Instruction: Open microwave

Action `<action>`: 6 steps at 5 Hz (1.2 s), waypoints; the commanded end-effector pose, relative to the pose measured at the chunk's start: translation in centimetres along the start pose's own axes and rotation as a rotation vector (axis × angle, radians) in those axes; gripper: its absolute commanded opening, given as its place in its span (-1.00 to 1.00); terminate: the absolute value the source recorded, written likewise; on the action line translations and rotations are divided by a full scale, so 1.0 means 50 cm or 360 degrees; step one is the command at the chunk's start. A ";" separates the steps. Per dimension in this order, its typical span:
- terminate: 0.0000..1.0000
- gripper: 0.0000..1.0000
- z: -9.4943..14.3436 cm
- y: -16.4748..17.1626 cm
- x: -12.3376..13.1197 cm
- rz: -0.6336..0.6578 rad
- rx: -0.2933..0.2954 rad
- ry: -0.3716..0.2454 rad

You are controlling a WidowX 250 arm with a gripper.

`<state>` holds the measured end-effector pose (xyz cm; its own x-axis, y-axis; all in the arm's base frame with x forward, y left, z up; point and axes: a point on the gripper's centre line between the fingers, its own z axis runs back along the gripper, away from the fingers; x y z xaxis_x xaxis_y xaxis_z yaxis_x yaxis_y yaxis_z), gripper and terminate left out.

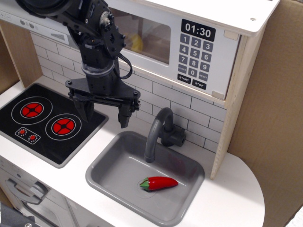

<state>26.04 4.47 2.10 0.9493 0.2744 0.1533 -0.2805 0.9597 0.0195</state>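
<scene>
The white toy microwave sits high at the back, with a clear window door, a black clock display reading 01:30 and a dark keypad on its right. The door looks closed. Its grey bar handle is not visible; the arm covers the door's left part. My gripper hangs below the microwave, pointing down over the counter between the stovetop and the sink. Its two black fingers are spread apart and hold nothing.
A black stovetop with red burners lies at the left. A grey sink holds a red chili pepper, with a grey faucet behind it. A cardboard wall stands at the right.
</scene>
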 end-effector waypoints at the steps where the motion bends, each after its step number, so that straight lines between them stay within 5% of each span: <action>1: -1.00 1.00 0.000 0.000 0.000 0.0000 0.0000 0.0000; 5: -1.00 1.00 0.088 0.126 0.221 -0.0316 0.0081 -0.0424; 6: -1.00 1.00 0.112 0.130 0.247 -0.0348 0.0037 -0.0452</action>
<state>34.65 13.51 7.95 0.9266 0.0470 0.3731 -0.0839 0.9930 0.0834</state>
